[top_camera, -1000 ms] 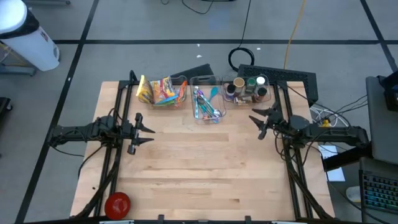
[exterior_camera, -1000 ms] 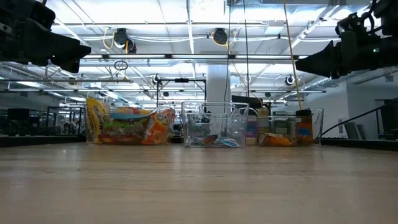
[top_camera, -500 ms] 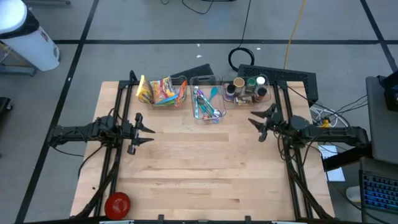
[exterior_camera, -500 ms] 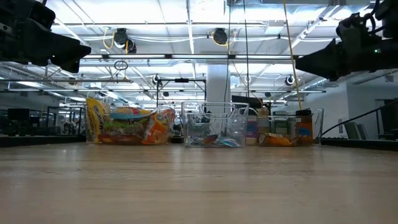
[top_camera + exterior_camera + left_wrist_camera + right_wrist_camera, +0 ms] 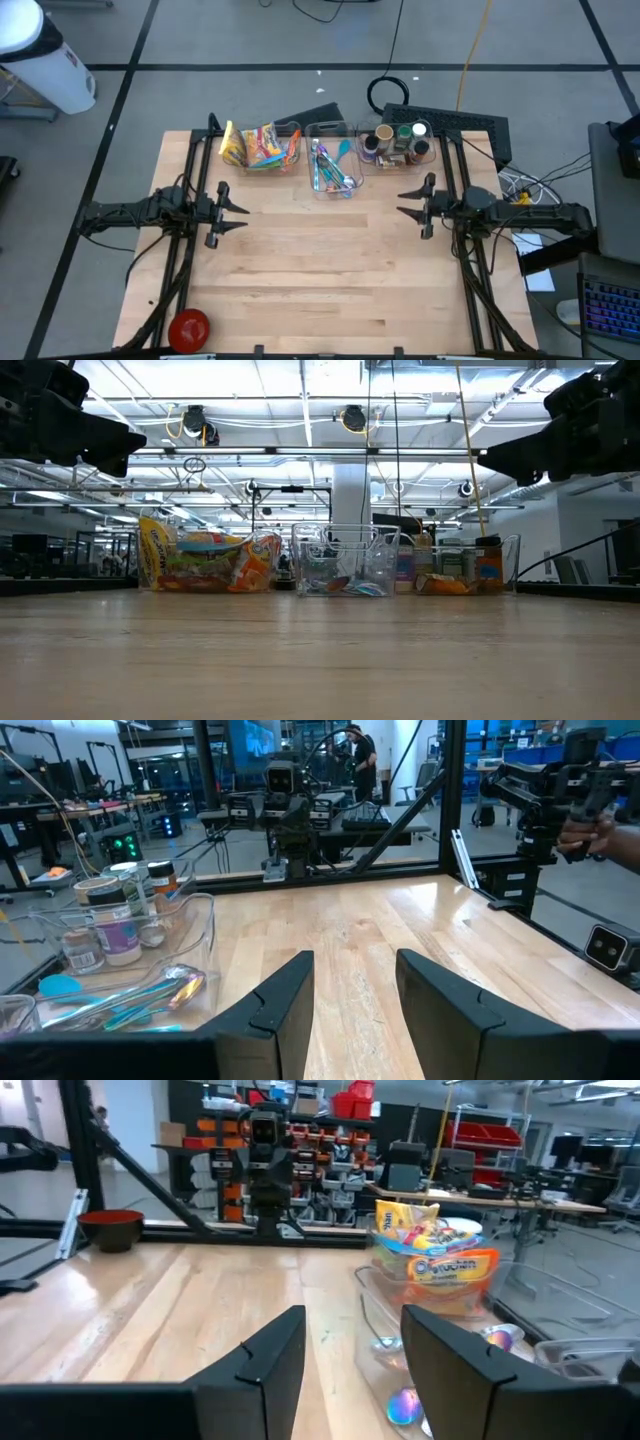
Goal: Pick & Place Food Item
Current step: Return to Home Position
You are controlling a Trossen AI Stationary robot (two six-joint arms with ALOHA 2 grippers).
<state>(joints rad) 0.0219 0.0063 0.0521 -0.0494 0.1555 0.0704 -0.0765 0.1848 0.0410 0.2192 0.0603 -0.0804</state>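
Spoons (image 5: 333,170) lie heaped in the middle transparent bin (image 5: 312,150) at the far edge of the surface (image 5: 320,270). A bin of snack packets (image 5: 258,146) stands on its left and a bin of jars (image 5: 400,143) on its right. Most of the spoons look like shiny, iridescent metal, smooth and probably slippery. Because they are piled across one another, one lifted carelessly would likely drag its neighbours. The sound hold, I judge, is across a handle near its middle, where it is narrow, not on the rounded bowl. The packets would be soft and crinkly, best pinched at a sealed edge. The left arm (image 5: 130,212) hangs over the left side and the right arm (image 5: 520,213) over the right. Each has its jaws apart and empty, well clear of the bins. A red bowl (image 5: 188,327) sits at the near left corner.
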